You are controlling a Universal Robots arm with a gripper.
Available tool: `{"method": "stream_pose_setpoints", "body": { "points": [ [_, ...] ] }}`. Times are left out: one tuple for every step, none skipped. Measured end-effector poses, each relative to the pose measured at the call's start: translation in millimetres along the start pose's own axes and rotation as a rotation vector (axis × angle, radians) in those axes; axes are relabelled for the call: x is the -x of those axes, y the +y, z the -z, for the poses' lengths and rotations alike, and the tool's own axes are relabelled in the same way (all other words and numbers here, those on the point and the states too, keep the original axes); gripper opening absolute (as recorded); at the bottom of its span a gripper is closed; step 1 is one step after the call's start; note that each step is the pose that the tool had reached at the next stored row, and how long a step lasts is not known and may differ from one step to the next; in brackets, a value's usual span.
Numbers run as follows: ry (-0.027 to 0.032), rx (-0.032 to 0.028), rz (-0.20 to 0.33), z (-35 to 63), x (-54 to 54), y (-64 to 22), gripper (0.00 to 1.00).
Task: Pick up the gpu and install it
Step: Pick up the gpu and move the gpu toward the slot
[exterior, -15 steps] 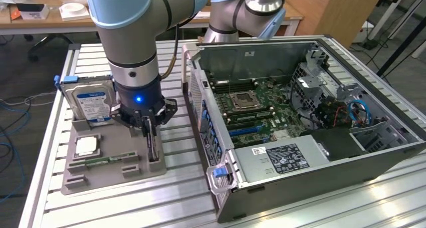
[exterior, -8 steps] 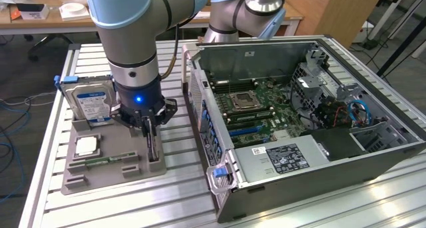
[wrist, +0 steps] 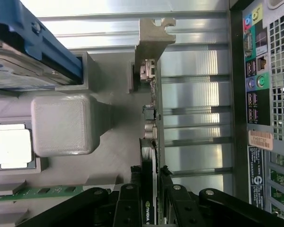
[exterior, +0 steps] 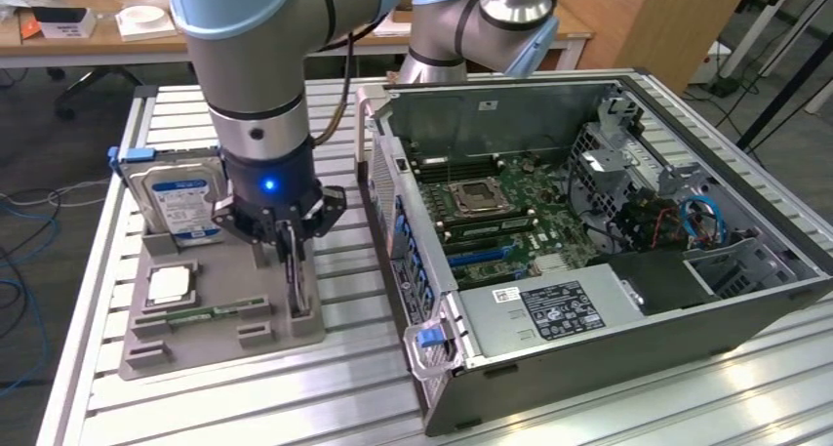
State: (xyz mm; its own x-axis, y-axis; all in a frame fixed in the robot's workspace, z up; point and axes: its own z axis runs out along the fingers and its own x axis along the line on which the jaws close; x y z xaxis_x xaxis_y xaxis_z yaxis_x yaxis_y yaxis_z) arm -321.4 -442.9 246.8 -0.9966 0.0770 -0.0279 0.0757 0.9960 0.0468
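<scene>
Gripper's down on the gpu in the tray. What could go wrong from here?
1. The gripper sits over the gpu, which stands on edge in the gray tray. Its silver bracket rests against a tray post and might snag on a lift.
2. The computer case stands close beside the tray, so a tilted card could strike its rear wall.

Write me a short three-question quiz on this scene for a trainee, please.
1. True or false: the gpu is already seated in the computer case.
2. Which thing is the end effector nearest to? A) hard drive B) gpu C) memory stick
3. Fill in: the gpu stands on its edge in the gray ____.
Key: 1 false; 2 B; 3 tray.
</scene>
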Motion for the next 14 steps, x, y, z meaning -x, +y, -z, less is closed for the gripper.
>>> {"method": "stream_pose_setpoints", "body": {
  "points": [
    [0.0001, 0.0000, 0.000, 2.7, 0.0, 0.1, 0.26],
    [0.0000, 0.0000, 0.000, 5.1, 0.1, 0.3, 0.26],
    [0.0000, 0.0000, 0.000, 7.6, 0.2, 0.4, 0.26],
    [0.0000, 0.0000, 0.000, 10.0, 0.2, 0.5, 0.26],
    [0.0000, 0.0000, 0.000, 12.5, 0.3, 0.6, 0.26],
    [0.0000, 0.0000, 0.000, 15.2, 0.4, 0.7, 0.26],
    [0.0000, 0.0000, 0.000, 18.1, 0.5, 0.8, 0.26],
    [-0.0001, 0.0000, 0.000, 21.3, 0.6, 1.0, 0.26],
    [0.0000, 0.0000, 0.000, 24.5, 0.7, 1.1, 0.26],
    [0.0000, 0.0000, 0.000, 27.7, 0.8, 1.3, 0.26],
    [0.0000, 0.0000, 0.000, 30.7, 0.9, 1.4, 0.26],
    [0.0000, 0.0000, 0.000, 33.6, 0.9, 1.6, 0.26],
    [0.0000, 0.0000, 0.000, 36.7, 1.0, 1.7, 0.26],
    [0.0000, 0.0000, 0.000, 39.8, 1.1, 1.9, 0.26]
  ]
}}
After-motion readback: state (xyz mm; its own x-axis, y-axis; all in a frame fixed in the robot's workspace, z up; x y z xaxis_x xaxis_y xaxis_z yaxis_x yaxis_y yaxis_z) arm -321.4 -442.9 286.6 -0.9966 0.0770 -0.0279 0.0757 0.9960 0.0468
